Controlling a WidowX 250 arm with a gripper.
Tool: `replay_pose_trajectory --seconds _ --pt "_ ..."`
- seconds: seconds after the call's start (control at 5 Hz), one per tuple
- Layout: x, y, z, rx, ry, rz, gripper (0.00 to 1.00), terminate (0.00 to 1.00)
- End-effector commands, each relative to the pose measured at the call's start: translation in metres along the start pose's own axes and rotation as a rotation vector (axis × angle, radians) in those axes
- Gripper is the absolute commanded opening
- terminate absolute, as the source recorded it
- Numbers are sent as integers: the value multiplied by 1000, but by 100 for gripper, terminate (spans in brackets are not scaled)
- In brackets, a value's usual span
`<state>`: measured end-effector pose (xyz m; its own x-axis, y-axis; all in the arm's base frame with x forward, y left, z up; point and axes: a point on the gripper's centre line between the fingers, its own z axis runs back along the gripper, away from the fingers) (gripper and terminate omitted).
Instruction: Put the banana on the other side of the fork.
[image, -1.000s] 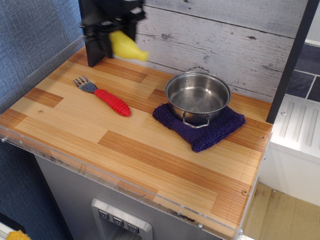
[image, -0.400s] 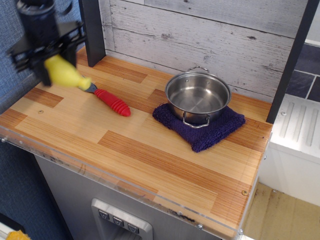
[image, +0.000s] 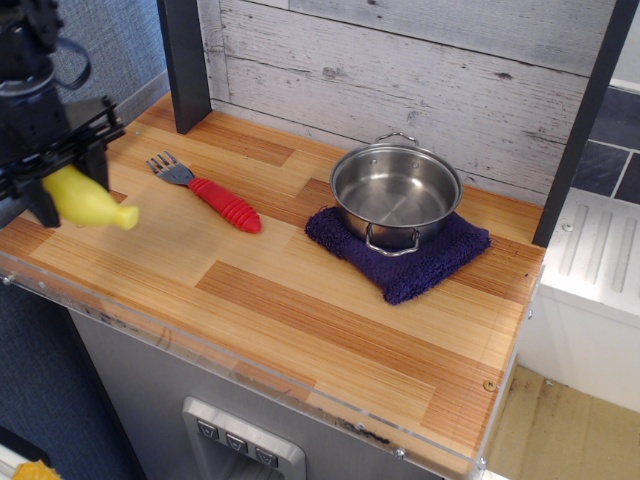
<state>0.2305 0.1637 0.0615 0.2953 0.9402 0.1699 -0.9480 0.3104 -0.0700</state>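
**A:** Item one, the fork (image: 205, 189)?

**B:** Lying flat on the wooden counter (image: 300, 290). Grey prongs point to the rear left, ribbed red handle runs to the front right. Taken as landmark for all entries below.

**A:** Item two, the banana (image: 88, 201)?

**B:** Yellow, plump end inside the gripper (image: 52, 178), short stem poking out toward the fork. It sits to the front left of the fork's prongs, well apart from them, and appears raised off the counter rather than resting on it, though the height is hard to judge. Its long axis runs roughly parallel to the fork's handle.

**A:** Gripper condition?

**B:** Black, clenched around the fat end of the banana, one finger showing on either side of it. Position: left of the fork, over the counter's left edge.

**A:** Relation governing the next move?

**B:** The banana hangs directly below the jaws, on the fork's front-left side, so a straight descent and release would likely seat it there. Care needed: the spot is close to the counter's left rim.

**A:** Other stock?

**B:** Steel pot (image: 395, 195) on a dark blue cloth (image: 400, 250), well to the right of the fork. Not involved.
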Motion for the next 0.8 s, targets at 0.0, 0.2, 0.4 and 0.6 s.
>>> replay_pose_trajectory --seconds 0.0,0.2,0.4,0.6 --pt "9 13 -22 21 -6 35 0 0" --pt "4 -3 -38 45 -14 30 0 0" --pt "-3 -15 -38 50 -8 20 0 0" --pt "-9 -20 -37 72 4 20 0 0"
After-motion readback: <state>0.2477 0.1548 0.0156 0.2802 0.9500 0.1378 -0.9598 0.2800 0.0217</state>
